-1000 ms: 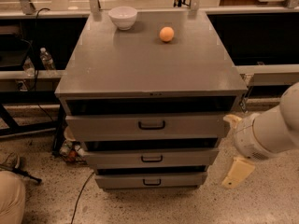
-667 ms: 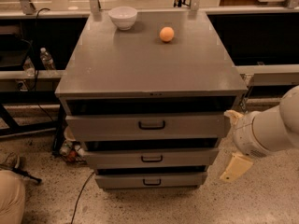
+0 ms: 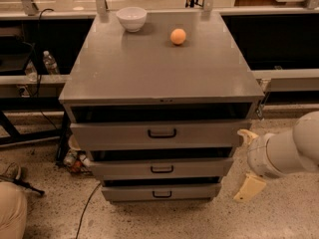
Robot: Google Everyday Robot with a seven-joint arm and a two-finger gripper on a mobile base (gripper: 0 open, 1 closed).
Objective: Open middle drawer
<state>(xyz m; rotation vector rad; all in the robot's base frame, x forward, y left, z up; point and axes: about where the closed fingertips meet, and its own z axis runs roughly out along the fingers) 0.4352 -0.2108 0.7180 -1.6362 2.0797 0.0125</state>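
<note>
One empty gripper (image 3: 247, 161), splayed wide, just right of the middle drawer (image 3: 199, 168), level with its front.

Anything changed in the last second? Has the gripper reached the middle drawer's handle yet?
Hardly anything. The gripper, open and off to the right of the cabinet, has dipped slightly lower. It has taken hold of nothing and is not at the handle. The middle drawer is no further out than before. The white bowl and the orange on top have not moved.
</note>
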